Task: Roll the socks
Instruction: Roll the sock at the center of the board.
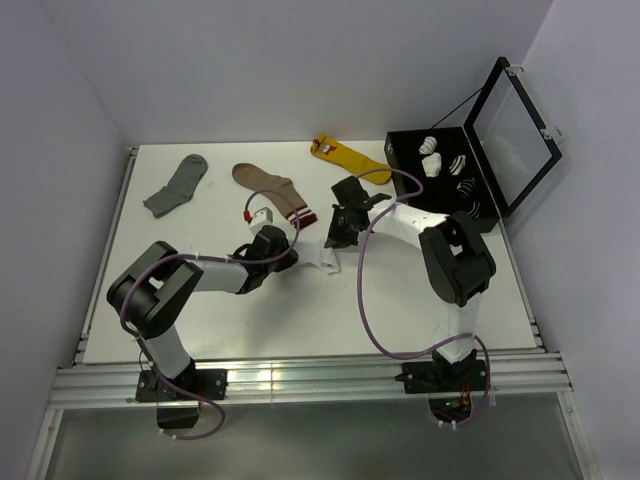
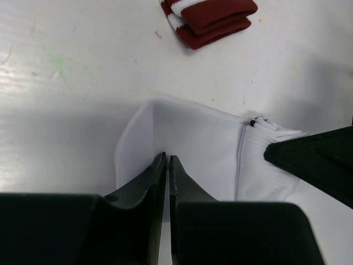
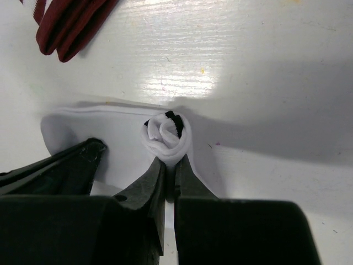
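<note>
I have the white socks (image 1: 326,256) lying flat on the tabletop (image 1: 230,310), just on my side of the brown sock (image 1: 268,184) and close to its maroon-and-white cuff. Both tools are down on them.

The left tool (image 2: 167,161) sits on the end of the white fabric nearer to the cuff. Its fingers (image 2: 149,182) are drawn almost together with only a thin slit between them, pinching the fabric. Beside them the sock's edge stands up in a low fold.

The right tool (image 3: 170,165) is at the other end, farther from the brown sock's cuff (image 3: 71,25). Its jaws are clamped at the base of a small tight roll of white fabric (image 3: 165,135), which has a speck of dark stripe showing at its top. From that camera the left tool's dark finger (image 3: 55,165) comes in just beside the roll, resting on the same flat fabric.

A grey sock (image 1: 178,186) lies beyond the brown sock on its left. A yellow sock (image 1: 348,155) lies on its right, and farther right stands an open black box (image 1: 400,150) with rolled pairs (image 1: 432,146) inside.
</note>
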